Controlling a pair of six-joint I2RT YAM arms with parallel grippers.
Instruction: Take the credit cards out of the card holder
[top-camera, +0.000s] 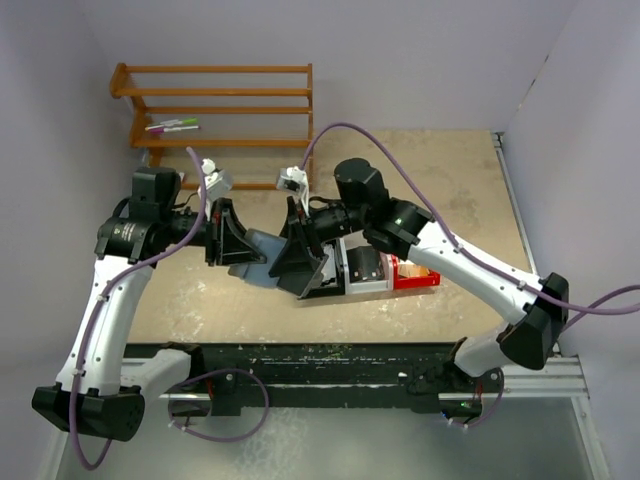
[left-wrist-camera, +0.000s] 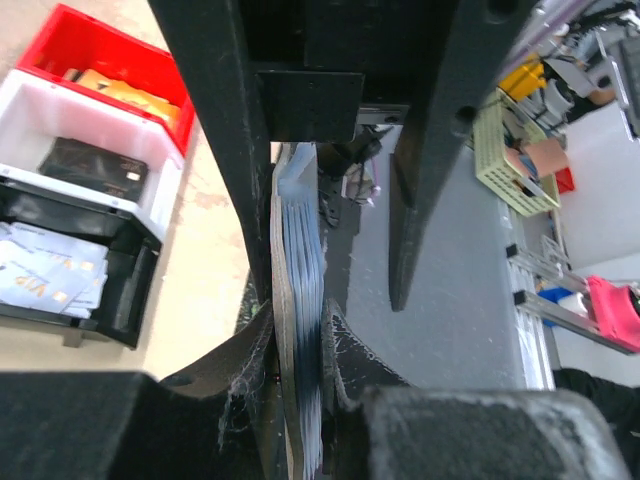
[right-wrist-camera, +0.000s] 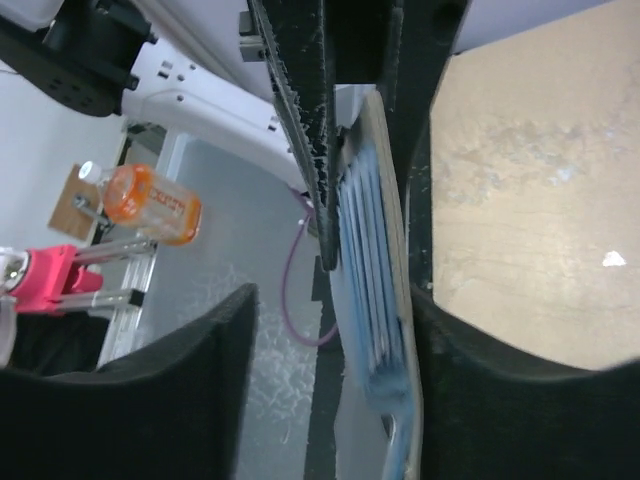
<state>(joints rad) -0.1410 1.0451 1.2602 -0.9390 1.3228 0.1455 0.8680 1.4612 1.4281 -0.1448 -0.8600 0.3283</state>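
Observation:
The blue-grey card holder (top-camera: 258, 258) hangs above the table between both grippers. My left gripper (top-camera: 238, 250) is shut on it; in the left wrist view the holder (left-wrist-camera: 298, 300) is edge-on, pinched between the fingers of the left gripper (left-wrist-camera: 300, 345). My right gripper (top-camera: 300, 262) is open, its jaws wide around the holder's (right-wrist-camera: 372, 290) other end, which rests against one finger (right-wrist-camera: 440, 380) of the right gripper (right-wrist-camera: 335, 310). A tan-gold card (left-wrist-camera: 125, 95) lies in the red bin, a black card (left-wrist-camera: 92, 168) in the white bin, silvery cards (left-wrist-camera: 48, 275) in the black bin. Cards inside the holder cannot be made out.
Red bin (top-camera: 418, 276), white bin (top-camera: 366, 268) and black bin (top-camera: 325, 282) stand side by side just right of the grippers. A wooden rack (top-camera: 225, 105) with markers stands at the back left. Walls close in on both sides.

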